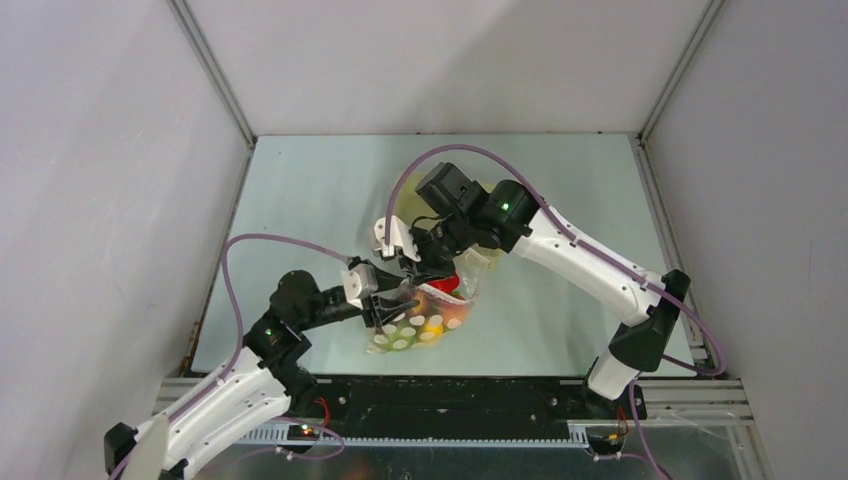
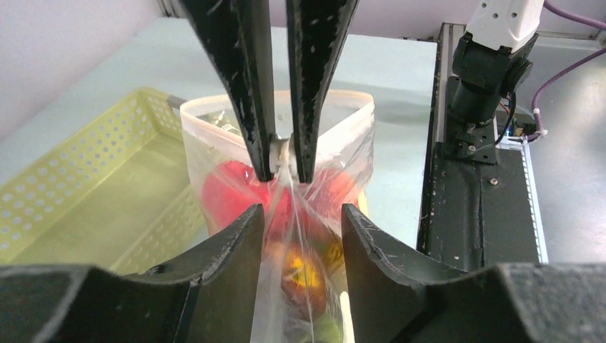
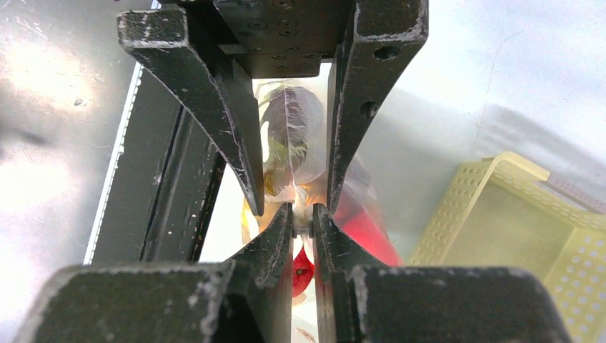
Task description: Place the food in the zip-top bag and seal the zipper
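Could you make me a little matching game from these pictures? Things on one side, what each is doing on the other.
1. black right gripper
2. black left gripper
3. pale yellow latticed plastic basket
4. red toy food piece

A. inside the clear polka-dot zip-top bag
B. standing beside the bag
C. pinched shut on the bag's top edge
D. open, straddling the bag

Pairs: 1-C, 2-D, 3-B, 4-A

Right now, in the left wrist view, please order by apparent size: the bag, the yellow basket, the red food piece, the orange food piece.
1. bag and yellow basket: look alike, both partly hidden or cut off, so unranked.
2. red food piece, seen through the plastic.
3. orange food piece, smallest.
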